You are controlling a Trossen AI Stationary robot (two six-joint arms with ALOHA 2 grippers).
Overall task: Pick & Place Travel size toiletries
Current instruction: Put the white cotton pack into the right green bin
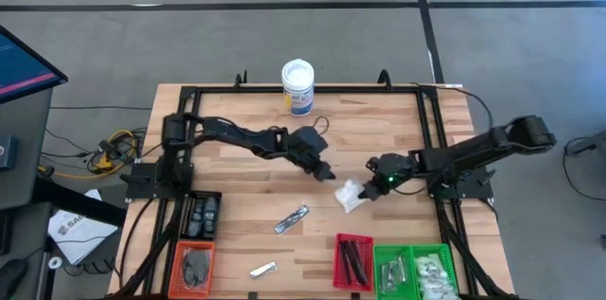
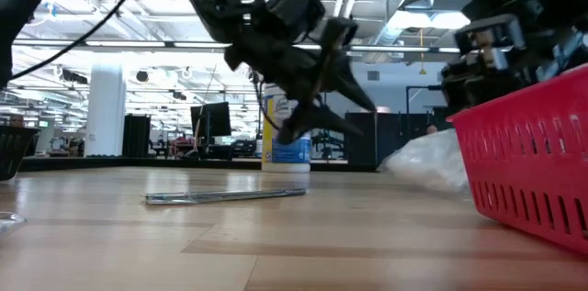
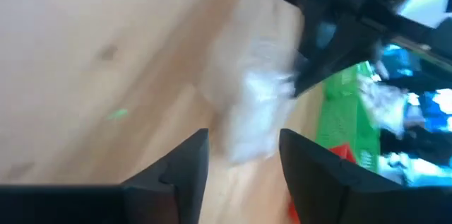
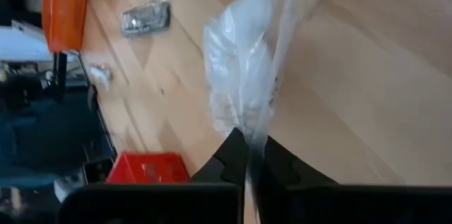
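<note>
A clear packet with white contents lies right of the table's middle, and my right gripper is shut on it from the right. My left gripper stands open just left of the packet, raised above the table, with nothing between its fingers. A silvery sachet lies flat on the wood nearer the front. A second small silvery item lies by the front edge. My right gripper pinches the packet's clear film edge between its two fingers. The fingers slant down from the table's right side. The white contents sit beyond the fingertips. Whether the packet is clear of the table, I cannot tell.
A white tub with a blue label stands at the far edge. Along the front stand an orange tray, a dark tray, a red tray and two green trays. Bare wood lies across the table's middle and left.
</note>
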